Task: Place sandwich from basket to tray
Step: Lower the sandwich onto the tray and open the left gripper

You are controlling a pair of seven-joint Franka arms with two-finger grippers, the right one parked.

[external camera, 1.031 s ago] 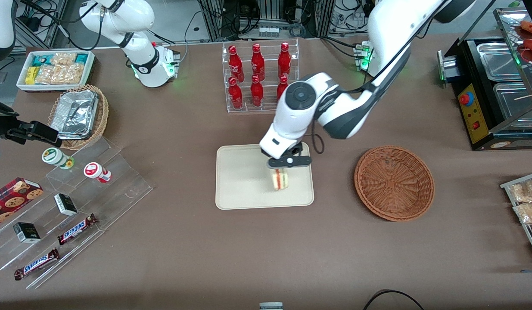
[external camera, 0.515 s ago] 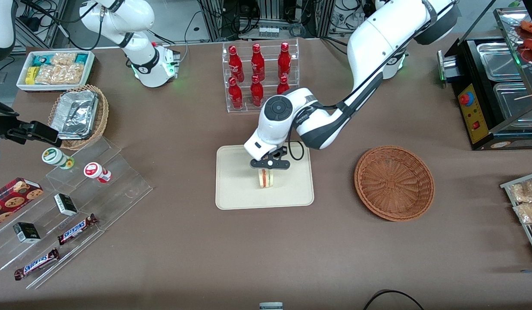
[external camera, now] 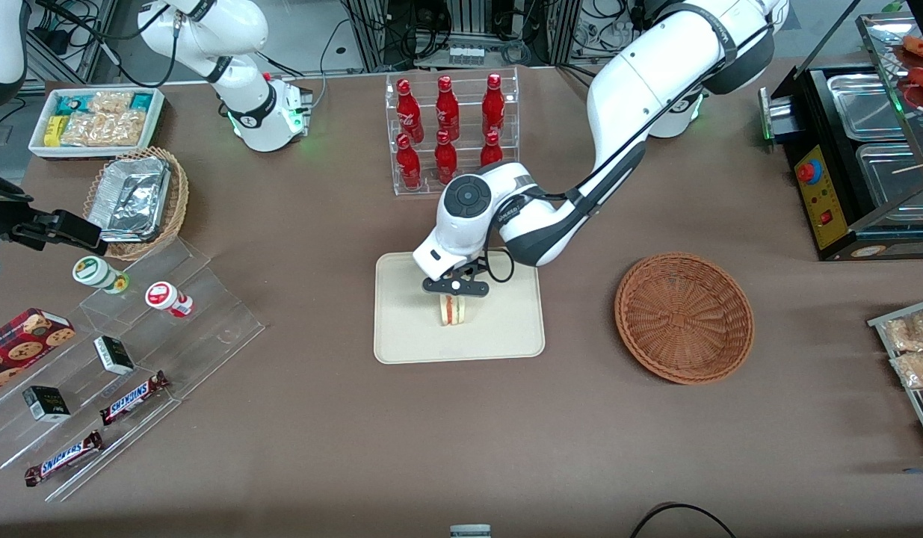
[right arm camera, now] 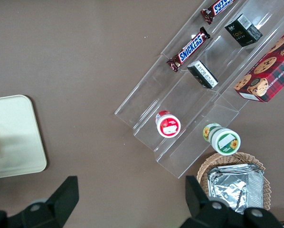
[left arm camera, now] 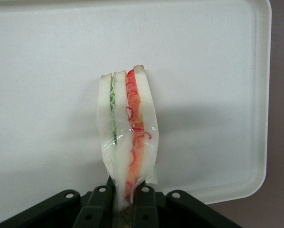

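Note:
The sandwich (external camera: 453, 309), a wrapped white wedge with red and green filling, hangs over the middle of the cream tray (external camera: 409, 336). My left gripper (external camera: 455, 293) is shut on its top edge. The wrist view shows the sandwich (left arm camera: 127, 128) pinched between the two dark fingers (left arm camera: 97, 202), its lower end close to the tray (left arm camera: 52, 61); I cannot tell if it touches. The round reddish-brown basket (external camera: 684, 317) sits beside the tray toward the working arm's end, with nothing in it.
A clear rack of red bottles (external camera: 450, 131) stands farther from the camera than the tray. Acrylic steps with candy bars and cups (external camera: 125, 359) and a tan basket of foil containers (external camera: 138, 200) lie toward the parked arm's end. A black warmer (external camera: 857, 164) stands toward the working arm's end.
The gripper has carried the sandwich from the tray's basket-side edge to its middle and lowered it. The grip has stayed shut.

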